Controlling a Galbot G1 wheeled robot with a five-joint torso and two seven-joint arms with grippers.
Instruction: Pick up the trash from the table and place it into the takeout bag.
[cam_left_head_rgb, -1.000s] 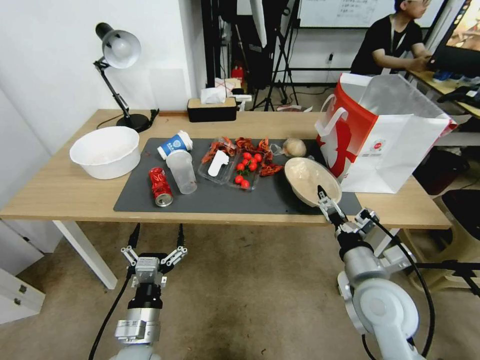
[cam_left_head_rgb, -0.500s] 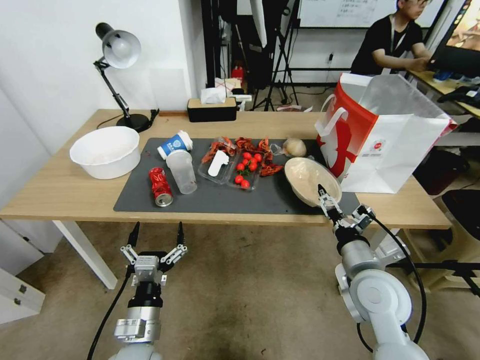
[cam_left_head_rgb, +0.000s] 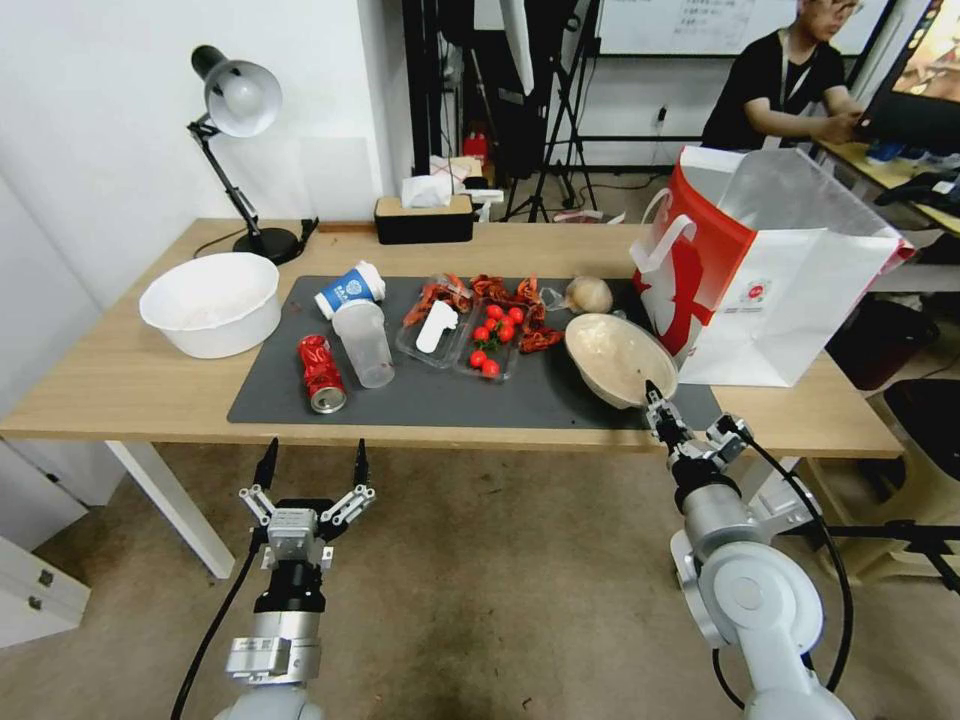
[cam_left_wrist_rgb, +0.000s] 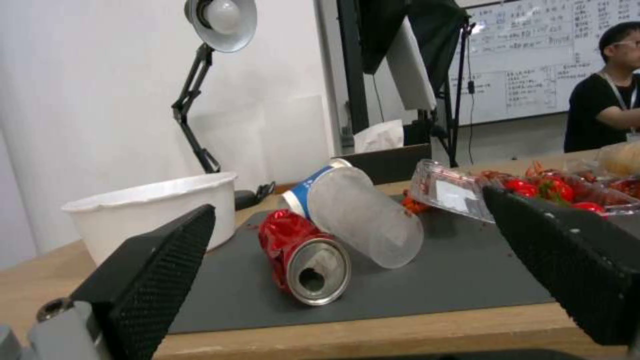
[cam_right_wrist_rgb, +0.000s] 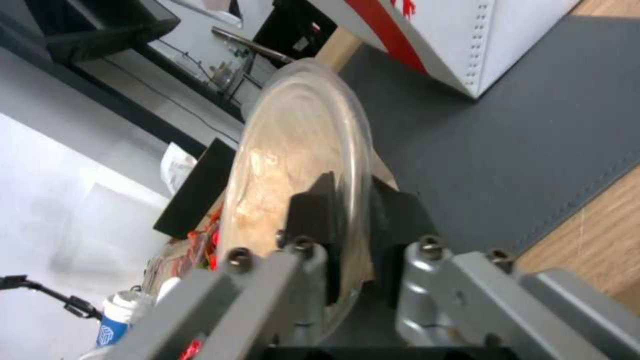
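Note:
My right gripper (cam_left_head_rgb: 655, 397) (cam_right_wrist_rgb: 350, 210) is shut on the near rim of the shallow beige bowl (cam_left_head_rgb: 615, 357) (cam_right_wrist_rgb: 293, 155), which tilts up off the dark mat (cam_left_head_rgb: 430, 395) beside the takeout bag (cam_left_head_rgb: 770, 270). A red can (cam_left_head_rgb: 321, 373) (cam_left_wrist_rgb: 303, 257), a clear plastic cup (cam_left_head_rgb: 366, 343) (cam_left_wrist_rgb: 363, 222) and a blue-and-white paper cup (cam_left_head_rgb: 350, 289) lie on the mat's left part. The small beige wad (cam_left_head_rgb: 589, 294) rests behind the bowl. My left gripper (cam_left_head_rgb: 310, 468) (cam_left_wrist_rgb: 347, 290) is held open in front of the table's front edge, facing the can.
A large white bowl (cam_left_head_rgb: 211, 302) stands on the wooden table (cam_left_head_rgb: 110, 385) at the left, a desk lamp (cam_left_head_rgb: 238, 110) behind it. Clear trays with cherry tomatoes and red shells (cam_left_head_rgb: 485, 320) occupy the mat's middle. A black tissue box (cam_left_head_rgb: 423, 218) sits at the back edge.
The right gripper has moved down slightly and closed on the beige bowl's near rim. The left arm has stayed still.

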